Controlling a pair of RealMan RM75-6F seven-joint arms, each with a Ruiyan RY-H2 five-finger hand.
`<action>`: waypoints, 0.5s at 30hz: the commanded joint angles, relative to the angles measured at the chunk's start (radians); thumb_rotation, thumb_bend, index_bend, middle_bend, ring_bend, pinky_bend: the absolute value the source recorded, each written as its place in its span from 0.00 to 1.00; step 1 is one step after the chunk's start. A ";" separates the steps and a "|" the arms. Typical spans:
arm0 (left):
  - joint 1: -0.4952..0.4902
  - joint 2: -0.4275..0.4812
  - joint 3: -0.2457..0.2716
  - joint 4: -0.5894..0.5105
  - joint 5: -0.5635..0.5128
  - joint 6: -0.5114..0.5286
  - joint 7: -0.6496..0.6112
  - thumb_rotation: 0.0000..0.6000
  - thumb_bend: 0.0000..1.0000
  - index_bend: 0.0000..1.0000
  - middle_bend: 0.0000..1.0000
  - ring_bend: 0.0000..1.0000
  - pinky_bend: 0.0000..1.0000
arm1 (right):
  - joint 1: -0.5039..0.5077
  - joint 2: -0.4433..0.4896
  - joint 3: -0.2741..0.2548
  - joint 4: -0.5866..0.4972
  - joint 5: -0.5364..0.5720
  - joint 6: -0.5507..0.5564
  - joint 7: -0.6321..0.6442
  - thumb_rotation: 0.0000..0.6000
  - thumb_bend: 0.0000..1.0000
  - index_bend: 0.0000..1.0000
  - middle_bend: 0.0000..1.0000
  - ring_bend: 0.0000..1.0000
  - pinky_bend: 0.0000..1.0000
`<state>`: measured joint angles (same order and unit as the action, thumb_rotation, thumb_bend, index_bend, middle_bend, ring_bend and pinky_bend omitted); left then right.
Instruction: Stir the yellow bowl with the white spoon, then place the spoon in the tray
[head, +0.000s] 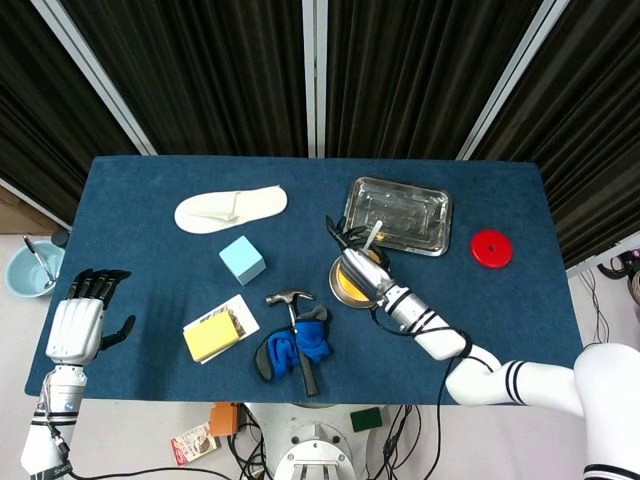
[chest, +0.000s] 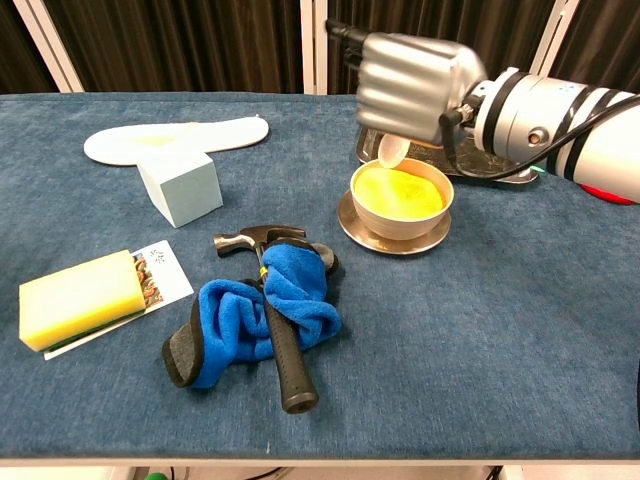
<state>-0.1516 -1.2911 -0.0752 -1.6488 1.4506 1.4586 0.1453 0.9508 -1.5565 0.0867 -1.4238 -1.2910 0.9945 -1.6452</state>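
My right hand (chest: 415, 85) holds the white spoon (chest: 391, 150) just above the yellow bowl (chest: 400, 196), with the spoon's bowl hanging clear over the bowl's far left rim. From the head view the right hand (head: 357, 262) covers most of the yellow bowl (head: 342, 285), and the spoon handle (head: 373, 236) sticks up toward the metal tray (head: 398, 215). The bowl stands on a small saucer (chest: 395, 238). The tray (chest: 500, 170) lies just behind the bowl, largely hidden by my forearm. My left hand (head: 80, 322) hangs open over the table's left front corner.
A hammer (chest: 275, 310) lies across a blue cloth (chest: 240, 315) in front of the bowl. A light blue cube (chest: 180, 185), a white shoe insole (chest: 170, 137), a yellow sponge (chest: 75, 297) and a red disc (head: 491, 248) also sit on the blue table.
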 joint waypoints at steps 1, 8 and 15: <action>-0.001 0.004 -0.002 -0.005 -0.002 -0.001 0.003 1.00 0.26 0.21 0.21 0.15 0.12 | -0.017 0.006 0.027 -0.003 0.047 0.015 0.070 1.00 0.51 0.78 0.42 0.20 0.00; -0.006 0.013 -0.006 -0.021 -0.003 -0.002 0.014 1.00 0.26 0.21 0.21 0.15 0.12 | -0.040 0.015 0.122 0.022 0.148 0.060 0.272 1.00 0.51 0.77 0.42 0.20 0.00; -0.006 0.014 -0.004 -0.034 -0.003 -0.002 0.025 1.00 0.26 0.21 0.21 0.15 0.12 | -0.019 -0.056 0.186 0.184 0.329 -0.022 0.425 1.00 0.50 0.76 0.41 0.19 0.00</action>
<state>-0.1580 -1.2774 -0.0794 -1.6821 1.4477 1.4562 0.1697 0.9206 -1.5732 0.2408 -1.3201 -1.0219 1.0112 -1.2725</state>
